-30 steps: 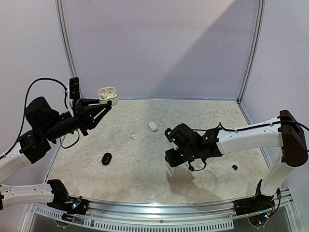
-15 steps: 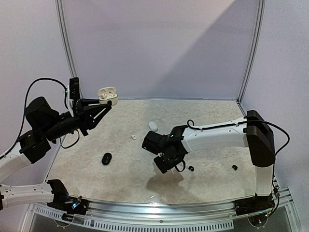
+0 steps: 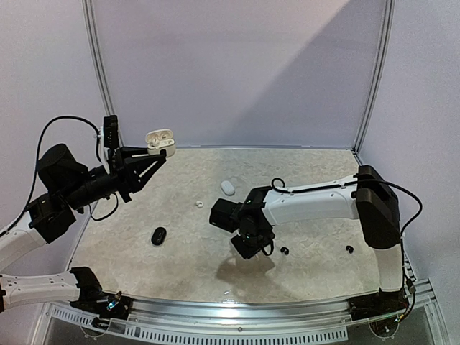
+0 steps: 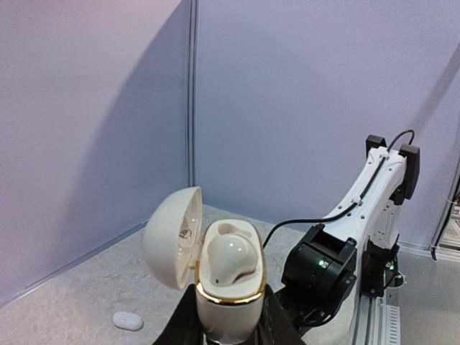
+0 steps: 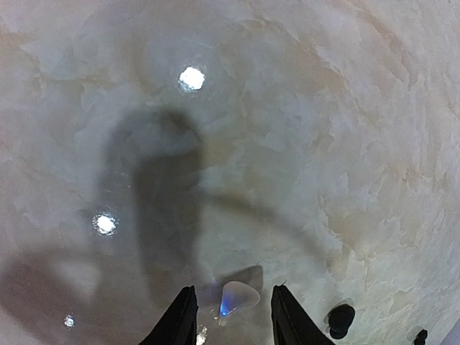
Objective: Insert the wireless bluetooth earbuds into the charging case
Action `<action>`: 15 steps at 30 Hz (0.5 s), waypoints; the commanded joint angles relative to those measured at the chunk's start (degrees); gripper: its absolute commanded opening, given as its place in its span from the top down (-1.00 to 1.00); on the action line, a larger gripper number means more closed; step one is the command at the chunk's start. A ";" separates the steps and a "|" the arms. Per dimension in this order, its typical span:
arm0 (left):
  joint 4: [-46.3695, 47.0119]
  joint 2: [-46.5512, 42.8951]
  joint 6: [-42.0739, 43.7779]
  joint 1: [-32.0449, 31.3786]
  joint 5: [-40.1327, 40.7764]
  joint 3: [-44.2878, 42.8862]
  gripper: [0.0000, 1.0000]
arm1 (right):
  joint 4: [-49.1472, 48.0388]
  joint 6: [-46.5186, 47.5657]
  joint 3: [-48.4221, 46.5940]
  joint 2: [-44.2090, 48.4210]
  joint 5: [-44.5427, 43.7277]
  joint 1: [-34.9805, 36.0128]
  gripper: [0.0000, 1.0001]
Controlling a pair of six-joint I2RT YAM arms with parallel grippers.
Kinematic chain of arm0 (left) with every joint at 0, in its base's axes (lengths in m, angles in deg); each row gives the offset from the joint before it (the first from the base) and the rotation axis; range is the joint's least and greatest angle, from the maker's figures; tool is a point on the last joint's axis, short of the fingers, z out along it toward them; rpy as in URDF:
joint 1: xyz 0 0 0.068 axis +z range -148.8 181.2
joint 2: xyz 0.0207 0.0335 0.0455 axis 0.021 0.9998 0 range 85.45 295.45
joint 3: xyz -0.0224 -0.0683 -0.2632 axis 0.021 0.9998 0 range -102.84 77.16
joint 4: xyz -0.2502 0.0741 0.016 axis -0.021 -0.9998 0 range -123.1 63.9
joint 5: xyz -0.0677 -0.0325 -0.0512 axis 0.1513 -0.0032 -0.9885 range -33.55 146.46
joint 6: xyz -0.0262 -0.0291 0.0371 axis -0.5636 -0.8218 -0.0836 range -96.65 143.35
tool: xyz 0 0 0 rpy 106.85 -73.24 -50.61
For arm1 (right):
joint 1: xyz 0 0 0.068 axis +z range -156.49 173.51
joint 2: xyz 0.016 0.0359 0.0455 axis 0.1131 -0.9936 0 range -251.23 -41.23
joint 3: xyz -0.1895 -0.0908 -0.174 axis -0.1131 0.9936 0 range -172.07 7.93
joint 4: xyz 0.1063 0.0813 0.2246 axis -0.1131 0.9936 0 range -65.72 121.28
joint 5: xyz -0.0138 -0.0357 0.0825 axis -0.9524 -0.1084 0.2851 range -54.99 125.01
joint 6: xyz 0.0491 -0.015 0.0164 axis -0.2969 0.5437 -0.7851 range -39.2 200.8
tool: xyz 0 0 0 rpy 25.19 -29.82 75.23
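Note:
My left gripper (image 3: 158, 153) is raised at the back left, shut on an open white charging case (image 3: 159, 139). In the left wrist view that case (image 4: 228, 291) has a gold rim and its lid (image 4: 171, 237) hangs open to the left. One white earbud (image 4: 231, 260) sits inside it. My right gripper (image 3: 249, 246) points down at the table centre. In its wrist view it (image 5: 232, 290) is open, a white earbud (image 5: 238, 297) with a blue glow lying between the fingers (image 5: 180, 318), untouched. Another white earbud (image 3: 199, 204) and two black earbuds (image 3: 284, 250) (image 3: 349, 249) lie loose.
A closed white case (image 3: 228, 187) lies behind the right arm, and a closed black case (image 3: 159, 236) lies at the front left. A black earbud (image 5: 341, 320) rests just right of my right fingers. Walls enclose the marbled table (image 3: 325, 161).
The right arm has swung left and come down over the table centre, and its jaws have narrowed around a white earbud. The left arm and its case have not moved.

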 commanded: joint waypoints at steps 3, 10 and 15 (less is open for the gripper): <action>0.69 0.34 0.15 0.63 -0.71 0.38 1.00 | 0.16 -0.29 0.54 -1.23 0.09 -0.67 0.35; 0.47 0.21 0.17 0.64 -0.72 0.21 1.00 | -0.42 -0.51 1.70 -1.25 0.97 -1.58 0.45; 0.35 0.17 0.19 0.64 -0.76 0.29 1.00 | -0.62 -0.45 3.36 0.08 0.99 -1.99 0.48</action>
